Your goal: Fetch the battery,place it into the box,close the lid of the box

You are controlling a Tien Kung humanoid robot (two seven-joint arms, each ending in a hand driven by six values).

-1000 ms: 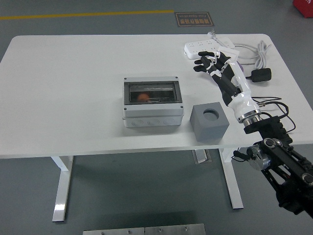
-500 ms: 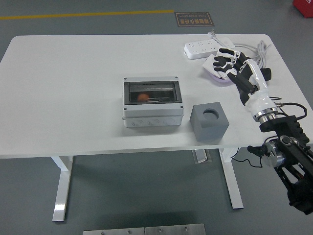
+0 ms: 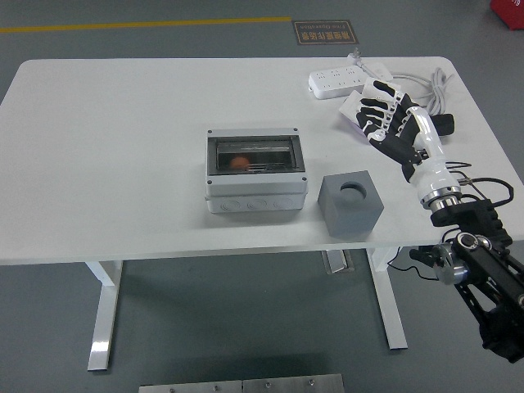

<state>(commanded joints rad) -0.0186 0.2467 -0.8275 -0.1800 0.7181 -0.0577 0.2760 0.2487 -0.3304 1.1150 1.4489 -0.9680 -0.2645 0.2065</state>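
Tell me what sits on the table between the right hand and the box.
In the head view, only bare white table separates the right hand from the box. The grey block sits nearer the front edge, off that line.

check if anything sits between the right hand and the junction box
No. The grey cube with a round hole stands on the table off the line between the right hand and the junction box, just off the box's right front corner. The path higher up, straight left, looks clear.
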